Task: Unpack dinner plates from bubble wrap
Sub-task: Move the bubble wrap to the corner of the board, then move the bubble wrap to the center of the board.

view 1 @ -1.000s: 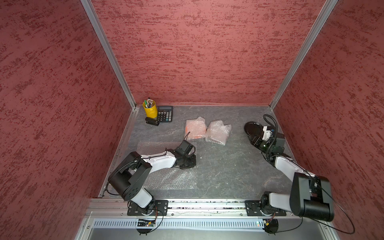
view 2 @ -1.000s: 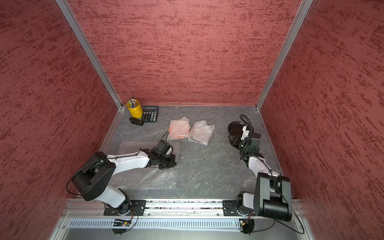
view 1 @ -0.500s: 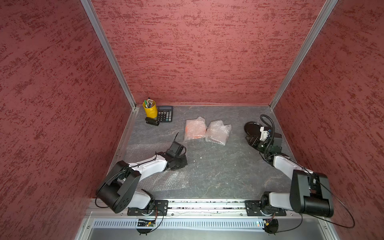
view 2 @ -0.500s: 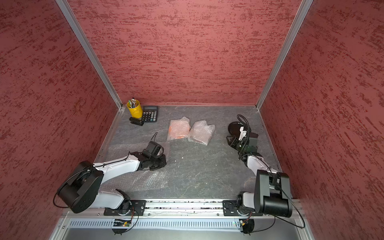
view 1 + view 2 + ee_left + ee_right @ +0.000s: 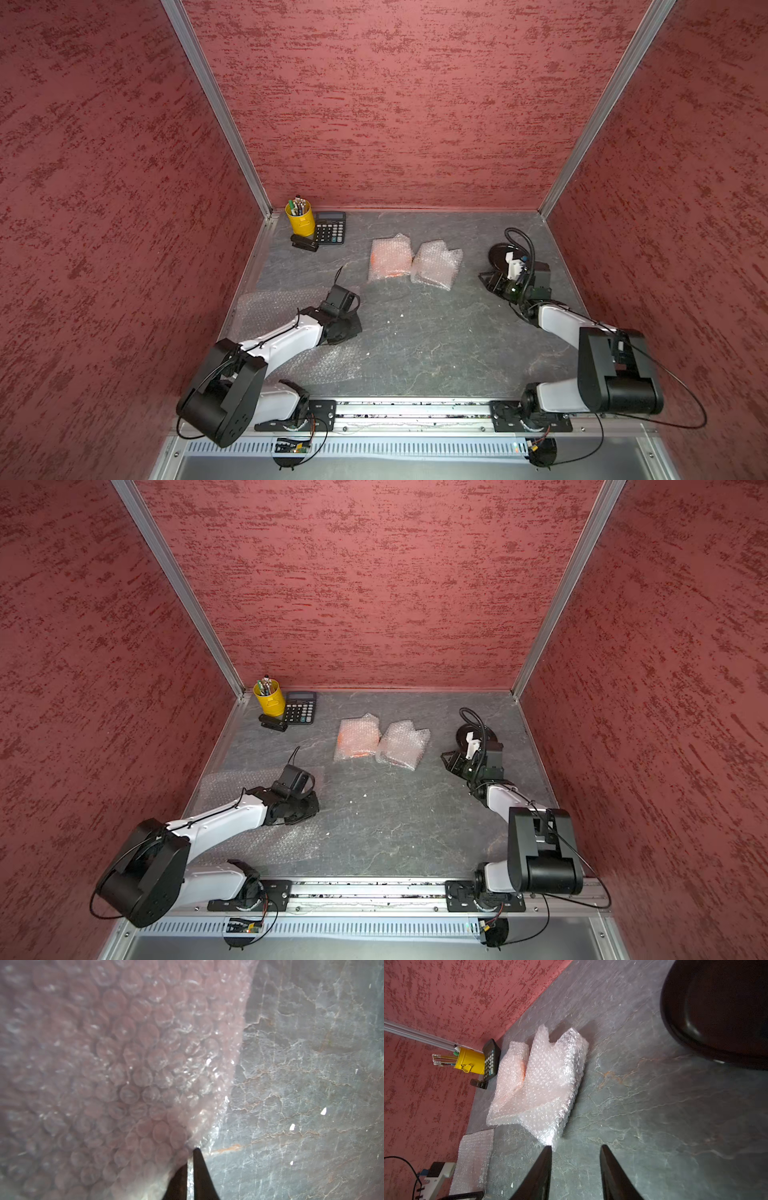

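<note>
Left wrist view: left gripper (image 5: 190,1159) nearly closed, apparently pinching the edge of the bubble wrap sheet (image 5: 124,1064) on the tabletop (image 5: 311,1064). Right gripper (image 5: 575,1147) gapes empty beside the black plate (image 5: 716,1012). Next: release, then unwrap the whitish bundle (image 5: 388,259).

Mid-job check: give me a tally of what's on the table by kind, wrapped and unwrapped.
Bare plate, black: 1
Wrapped bundles, one orange-tinted, one whitish: 2
Loose sheet: 1
Pencil cup: 1
Calculator: 1
Small black object: 1
Total: 7
</note>
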Tool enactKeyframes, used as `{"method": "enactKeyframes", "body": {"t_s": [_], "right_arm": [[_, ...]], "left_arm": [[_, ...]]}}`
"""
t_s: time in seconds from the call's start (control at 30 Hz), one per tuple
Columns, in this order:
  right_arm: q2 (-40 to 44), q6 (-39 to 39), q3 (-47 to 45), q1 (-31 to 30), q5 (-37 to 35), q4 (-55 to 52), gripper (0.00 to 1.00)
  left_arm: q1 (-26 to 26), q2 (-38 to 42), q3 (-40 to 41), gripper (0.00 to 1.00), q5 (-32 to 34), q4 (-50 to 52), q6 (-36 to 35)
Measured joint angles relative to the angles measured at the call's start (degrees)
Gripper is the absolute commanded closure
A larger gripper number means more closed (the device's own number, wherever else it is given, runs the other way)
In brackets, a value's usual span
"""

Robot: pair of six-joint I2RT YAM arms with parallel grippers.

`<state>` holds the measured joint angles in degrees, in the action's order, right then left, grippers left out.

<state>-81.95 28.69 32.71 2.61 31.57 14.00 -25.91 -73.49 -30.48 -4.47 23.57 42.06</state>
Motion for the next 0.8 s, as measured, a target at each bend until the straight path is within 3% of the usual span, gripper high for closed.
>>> {"method": "enactKeyframes", "body": {"t_s": [0.1, 0.2, 0.8], "right_arm": [[-2.3, 0.3, 0.7, -1.2, 0.6, 1.4, 0.56], [-5.7, 1.1, 1.5, -2.3, 1.4, 3.6, 0.54], [-22.3, 6.9, 9.4, -9.3, 4.5, 12.7, 0.52]], "left_arm": [[0.9, 2.0, 0.5, 0.61, -0.8, 0.7, -0.8], [1.3, 4.5, 0.3, 0.53, -1.9, 0.8, -1.7], [2.8, 7.1, -4.6, 0.5, -7.7, -2.2, -5.5]]}}
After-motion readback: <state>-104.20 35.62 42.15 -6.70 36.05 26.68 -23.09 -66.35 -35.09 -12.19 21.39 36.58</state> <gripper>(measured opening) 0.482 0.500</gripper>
